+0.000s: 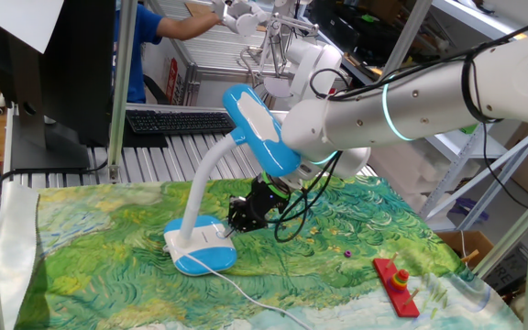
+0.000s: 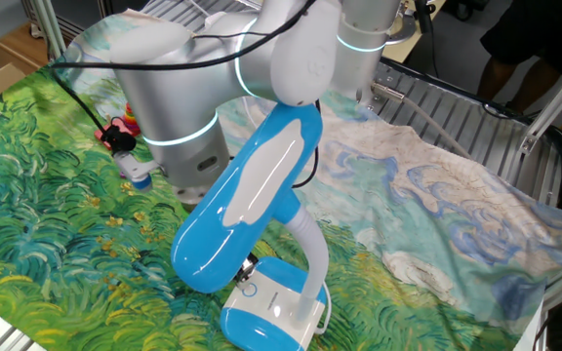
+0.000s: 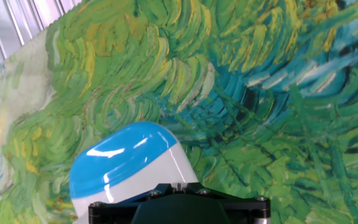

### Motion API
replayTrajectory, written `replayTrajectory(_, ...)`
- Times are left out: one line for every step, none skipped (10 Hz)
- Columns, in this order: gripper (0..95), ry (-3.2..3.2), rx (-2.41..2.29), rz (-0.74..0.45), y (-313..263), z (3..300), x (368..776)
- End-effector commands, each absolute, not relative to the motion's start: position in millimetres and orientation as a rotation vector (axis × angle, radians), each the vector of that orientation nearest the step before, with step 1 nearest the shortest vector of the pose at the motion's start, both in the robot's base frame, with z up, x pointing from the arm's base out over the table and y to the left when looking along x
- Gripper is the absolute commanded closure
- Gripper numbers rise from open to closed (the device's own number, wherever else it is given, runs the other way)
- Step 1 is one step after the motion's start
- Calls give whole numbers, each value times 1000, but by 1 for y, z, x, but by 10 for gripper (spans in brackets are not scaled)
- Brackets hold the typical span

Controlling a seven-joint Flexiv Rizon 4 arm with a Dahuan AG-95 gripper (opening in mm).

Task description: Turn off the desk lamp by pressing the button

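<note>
Desk lamp (image 1: 211, 240) seen on painted cloth (image 1: 356, 229); gripper (image 1: 236, 223), jaws closed on nothing, is set on the base's white top at three o'clock of the gooseneck; button visible.

I see a green painted cloth (image 1: 337, 238) covering the bench. A red block (image 1: 395, 285) lies near its corner, a black keyboard (image 1: 177, 120) sits behind it, and a person in blue (image 1: 145, 37) stands beyond.

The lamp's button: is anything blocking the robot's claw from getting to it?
Nothing visible does. The gripper is already down at the white top of the desk lamp base, with no object in between. The button itself is visible beside the fingertips, but contact can't be confirmed.
</note>
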State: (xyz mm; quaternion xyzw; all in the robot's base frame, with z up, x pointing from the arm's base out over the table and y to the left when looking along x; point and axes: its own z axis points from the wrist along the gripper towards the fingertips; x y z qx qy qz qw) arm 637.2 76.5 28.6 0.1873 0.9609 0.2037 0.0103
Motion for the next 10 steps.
replayTrajectory(950, 3002, 591, 639, 82, 10, 637)
replayTrajectory(950, 3005, 592, 634, 82, 11, 638)
replayTrajectory(950, 3005, 591, 623, 82, 11, 637)
replayTrajectory(950, 3005, 590, 619, 83, 11, 637)
replayTrajectory(950, 3005, 588, 612, 83, 13, 637)
replayTrajectory(950, 3009, 589, 618, 83, 17, 638)
replayTrajectory(950, 3009, 584, 616, 82, 19, 639)
replayTrajectory(950, 3007, 575, 602, 82, 20, 639)
replayTrajectory(950, 3006, 578, 597, 82, 20, 639)
replayTrajectory(950, 3006, 567, 567, 81, 22, 637)
